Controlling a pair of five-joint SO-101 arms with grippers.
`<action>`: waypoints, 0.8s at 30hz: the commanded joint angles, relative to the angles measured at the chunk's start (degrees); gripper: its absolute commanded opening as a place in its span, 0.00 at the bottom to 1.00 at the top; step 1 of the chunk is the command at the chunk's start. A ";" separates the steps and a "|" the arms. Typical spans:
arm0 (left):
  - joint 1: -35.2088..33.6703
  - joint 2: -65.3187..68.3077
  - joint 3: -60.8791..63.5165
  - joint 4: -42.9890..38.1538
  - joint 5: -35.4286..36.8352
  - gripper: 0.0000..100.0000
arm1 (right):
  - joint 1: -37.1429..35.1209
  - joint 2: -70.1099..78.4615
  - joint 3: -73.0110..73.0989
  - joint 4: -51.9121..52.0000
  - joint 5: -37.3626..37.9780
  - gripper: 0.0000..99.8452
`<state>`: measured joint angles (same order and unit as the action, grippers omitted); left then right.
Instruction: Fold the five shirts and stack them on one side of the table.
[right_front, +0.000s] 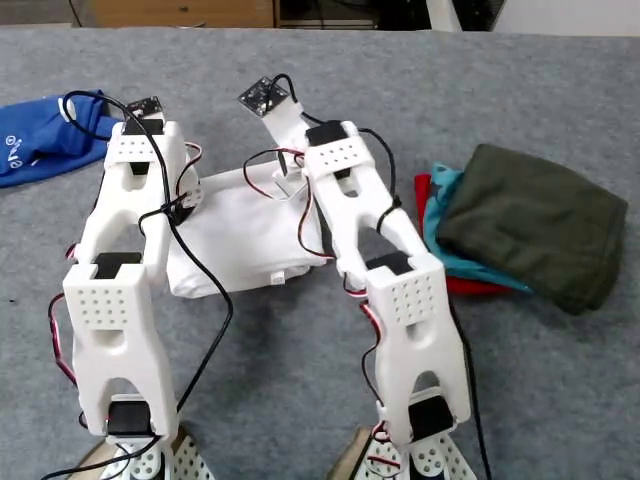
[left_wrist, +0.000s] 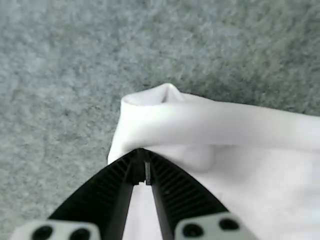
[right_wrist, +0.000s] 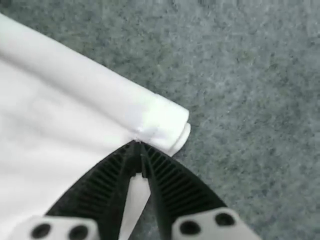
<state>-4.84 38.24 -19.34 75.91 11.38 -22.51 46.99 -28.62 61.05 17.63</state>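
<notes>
— Where is the shirt in hand?
— The white shirt (right_front: 245, 235) lies partly folded mid-table, between the two arms on the grey table (right_front: 560, 400).
— And the grippers?
— The left gripper (left_wrist: 142, 154) is pinched tight on one corner of the folded edge. The right gripper (right_wrist: 137, 146) is clamped on the opposite corner.
— The others?
— At the right side, a green shirt (right_front: 530, 225) tops a teal shirt (right_front: 441, 200) and a red shirt (right_front: 470, 287). A blue shirt (right_front: 45, 135) lies at the far left.
</notes>
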 joint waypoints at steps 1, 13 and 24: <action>1.58 -0.48 -0.09 -1.85 -0.44 0.02 | -0.04 -2.59 -3.91 4.40 0.35 0.00; 1.58 -0.48 -0.09 -2.02 -0.53 0.02 | -2.86 -16.57 -12.79 34.11 0.09 0.00; 1.41 -0.48 -0.09 -2.02 -0.53 0.02 | -7.43 -18.24 7.08 30.59 -4.40 0.00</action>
<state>-4.84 38.24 -19.34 75.82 11.38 -28.57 32.84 -26.33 94.55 14.73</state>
